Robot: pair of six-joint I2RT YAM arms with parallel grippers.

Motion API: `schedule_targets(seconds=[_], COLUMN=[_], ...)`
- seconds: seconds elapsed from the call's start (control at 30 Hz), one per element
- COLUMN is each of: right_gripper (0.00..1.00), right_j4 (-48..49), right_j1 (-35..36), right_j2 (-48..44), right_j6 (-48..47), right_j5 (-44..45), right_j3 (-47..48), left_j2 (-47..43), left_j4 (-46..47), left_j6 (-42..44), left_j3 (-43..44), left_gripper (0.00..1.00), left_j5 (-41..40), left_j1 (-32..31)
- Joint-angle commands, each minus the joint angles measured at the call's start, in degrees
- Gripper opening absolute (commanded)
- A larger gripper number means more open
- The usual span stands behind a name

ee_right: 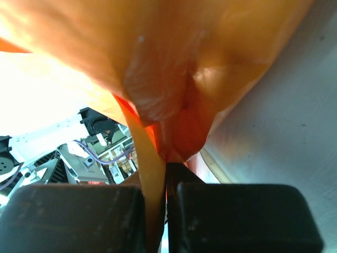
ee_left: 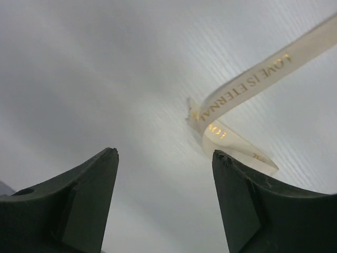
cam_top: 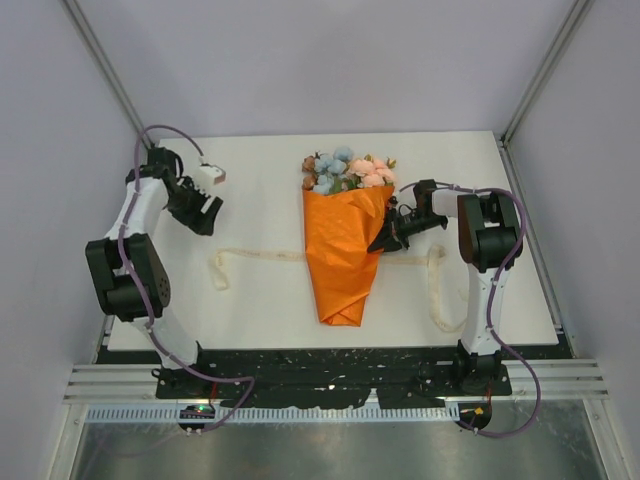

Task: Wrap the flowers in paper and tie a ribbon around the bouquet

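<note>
Running left to right across the desk (cam_top: pixel 260 170) under the bouquet (cam_top: pixel 345 250), the ribbon (cam_top: pixel 262 255) ends in a fold just ahead of the left jaws, which stand open and empty above it. Right jaws are closed on the paper (ee_right: pixel 174 63) at the bouquet's right edge.

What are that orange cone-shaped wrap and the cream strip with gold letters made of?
The orange cone-shaped wrap looks like thin, slightly glossy paper: it creases sharply, and light glows through it up close. The cream strip is probably satin ribbon: smooth, faintly shiny, limp enough to fold over itself, with printed gold lettering.
</note>
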Motion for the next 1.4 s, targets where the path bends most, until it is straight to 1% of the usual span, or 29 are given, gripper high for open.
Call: schedule_targets(seconds=[0.0,0.03,0.07,0.1,0.17,0.23,0.33,0.37,0.4,0.43,0.57,0.63,0.67,0.7,0.73,0.8,0.83,0.87,0.9,0.93,0.97,1.03,1.1,1.17,1.3,1.37], right_gripper=[0.05,0.05,0.05,0.05,0.05,0.05,0.05,0.05,0.06,0.05,0.05,0.05,0.05,0.05,0.05,0.05,0.05,0.05,0.05,0.05,0.05,0.05,0.05,0.05,0.05,0.06], right_j4=[-0.99,-1.07,-1.07,-1.16,-1.16,-1.16,-1.07,-1.07,-1.07,-1.07,-0.99,-0.99,-0.99,-0.99,-0.99,-0.99,-0.99,-0.99,-0.99,-0.9,-0.9,-0.64,-0.55,-0.55,-0.55,-0.55], right_j1=[0.24,0.33,0.24,0.24,0.33,0.24,0.33,0.33,0.33,0.33,0.33,0.33,0.33,0.42,0.33,0.33,0.33,0.42,0.33,0.33,0.33,0.33,0.33,0.24,0.33,0.33], right_j2=[0.94,0.94,1.03,0.94,0.94,1.2,1.47,1.64,1.65,1.65,1.65,1.65,1.56,1.56,1.56,1.73,1.82,1.91,2.0,2.08,2.08,2.17,2.26,2.09,1.82,1.82], right_j6=[-0.86,-0.86,-0.86,-0.86,-0.86,-0.68,-0.42,-0.33,-0.33,-0.33,-0.07,-0.07,-0.07,-0.07,-0.15,-0.24,-0.24,-0.24,-0.33,-0.33,-0.24,-0.15,-0.24,-0.5,-0.59,-0.59], right_j5=[1.67,1.67,1.76,1.85,1.85,1.85,1.94,2.02,1.94,2.02,2.11,2.37,2.37,2.37,2.55,2.38,2.37,2.37,2.29,2.29,2.29,2.11,2.11,2.02,2.02,2.02], right_j3=[1.88,1.88,2.05,1.97,1.96,2.05,2.4,2.4,2.49,2.49,2.32,2.49,2.49,2.49,2.58,2.67,2.76,2.84,2.93,2.93,3.02,3.11,3.02,3.02,2.93,3.02], left_j2=[5.29,7.48,8.81,9.7,8.75,6.64,3.3,2.07,1.19,0.05,-1.72,-1.2,-0.76,-0.06,0.38,0.74,0.65,0.39,0.21,-0.14,-0.57,-1.98,-3.56,-5.49,-5.94,-6.9], left_j4=[0.0,0.0,-0.35,-1.75,-2.38,-4.04,-5.97,-5.89,-5.72,-5.63,-1.42,1.39,1.4,1.32,1.14,0.35,0.09,-0.18,-1.22,-2.36,-3.51,-8.41,-11.94,-11.87,-10.29,-7.14], left_j6=[-13.49,-13.94,-13.77,-11.51,-6.59,-1.32,5.1,6.34,7.4,8.98,9.08,8.03,7.5,6.72,6.19,6.53,7.23,7.93,8.37,8.46,8.03,7.94,7.85,5.93,1.71,-0.22], left_j3=[6.03,6.65,7.26,7.7,5.26,1.84,-3.52,-5.45,-6.95,-8.97,-14.08,-15.58,-15.23,-14.53,-13.92,-13.65,-13.91,-14.09,-13.74,-13.04,-11.55,-6.99,-2.85,-0.65,1.99,1.3], left_gripper=[0.76,0.73,0.67,0.61,0.58,0.61,0.69,0.71,0.75,0.77,0.78,0.74,0.7,0.65,0.57,0.49,0.41,0.3,0.19,0.07,0.0,0.0,0.0,0.0,0.0,0.0], left_j5=[-1.38,-3.23,-4.81,-4.65,-3.16,-1.4,-0.87,-0.96,-1.05,-1.13,-4.29,-7.45,-7.64,-8.07,-8.6,-9.13,-9.92,-10.62,-10.63,-10.28,-8.97,-3.27,1.92,4.92,8.88,6.7], left_j1=[2.46,2.64,2.64,2.55,2.55,2.2,1.06,0.62,0.01,-0.7,-4.82,-5.71,-5.71,-5.63,-5.71,-5.71,-5.71,-7.45,-7.38,-7.3,-7.03,-6.59,-8.25,-12.02,-19.32,-22.31])
